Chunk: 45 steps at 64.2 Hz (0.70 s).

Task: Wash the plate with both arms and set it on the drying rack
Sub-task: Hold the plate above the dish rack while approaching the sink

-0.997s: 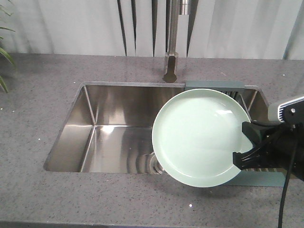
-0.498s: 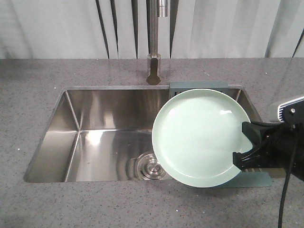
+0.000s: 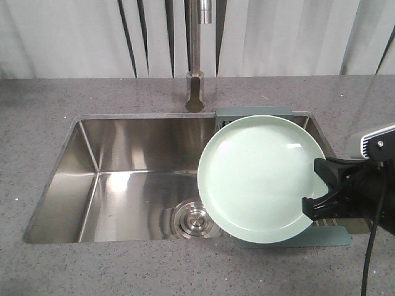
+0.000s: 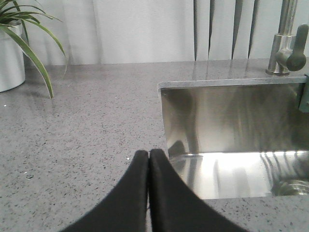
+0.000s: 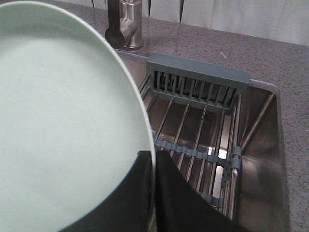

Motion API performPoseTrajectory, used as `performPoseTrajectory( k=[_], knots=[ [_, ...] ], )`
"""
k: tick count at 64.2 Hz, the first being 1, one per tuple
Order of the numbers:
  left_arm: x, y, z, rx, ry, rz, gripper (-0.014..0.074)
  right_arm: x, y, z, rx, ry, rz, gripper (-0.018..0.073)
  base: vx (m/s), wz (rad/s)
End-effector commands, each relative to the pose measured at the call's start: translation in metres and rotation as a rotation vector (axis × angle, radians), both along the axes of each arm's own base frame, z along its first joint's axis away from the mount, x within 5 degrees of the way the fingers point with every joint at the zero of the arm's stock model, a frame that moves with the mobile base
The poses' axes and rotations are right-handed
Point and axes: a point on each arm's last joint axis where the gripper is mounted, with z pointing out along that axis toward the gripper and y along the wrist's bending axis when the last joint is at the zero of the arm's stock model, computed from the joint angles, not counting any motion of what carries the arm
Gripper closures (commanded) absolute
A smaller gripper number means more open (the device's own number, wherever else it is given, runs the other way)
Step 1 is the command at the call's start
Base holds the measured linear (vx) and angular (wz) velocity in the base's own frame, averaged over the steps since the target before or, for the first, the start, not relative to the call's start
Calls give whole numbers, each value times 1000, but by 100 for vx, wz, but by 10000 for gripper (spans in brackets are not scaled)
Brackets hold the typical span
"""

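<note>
Ref sink (image 3: 123, 142): drying rack (image 5: 193, 152) spans its right end, plate (image 3: 262, 179) above that, rim pinched tight in right gripper (image 5: 154, 159), left gripper (image 4: 148, 154) closed and empty off sink's left edge, so I'd support the far rim before rinsing.

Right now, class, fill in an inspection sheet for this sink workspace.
Surface: grey speckled countertop; steel sink with round drain.
Job's things: mint-green plate held over the drying rack at the sink's right end.
Clutter: nothing seen.
Grippers: right gripper shut on the plate's rim; left gripper shut, empty, above the countertop.
Cables: black cable beside the right gripper.
Surroundings: faucet behind the sink; potted plant; pale vertical blinds.
</note>
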Motion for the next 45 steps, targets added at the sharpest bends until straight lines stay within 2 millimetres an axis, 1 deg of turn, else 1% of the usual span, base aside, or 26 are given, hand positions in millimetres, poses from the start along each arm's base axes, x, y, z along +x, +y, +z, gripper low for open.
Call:
performPoseTrajectory(
  k=[1,45],
  knots=[
    [0,-1,0,-10,-64,-12,602,3,-1,19,27,-117,-14,568,3,-6],
    [0,-1,0,-10,-64,-12,602,3,-1,19,27,-117,-14,568,4,-3]
  ],
)
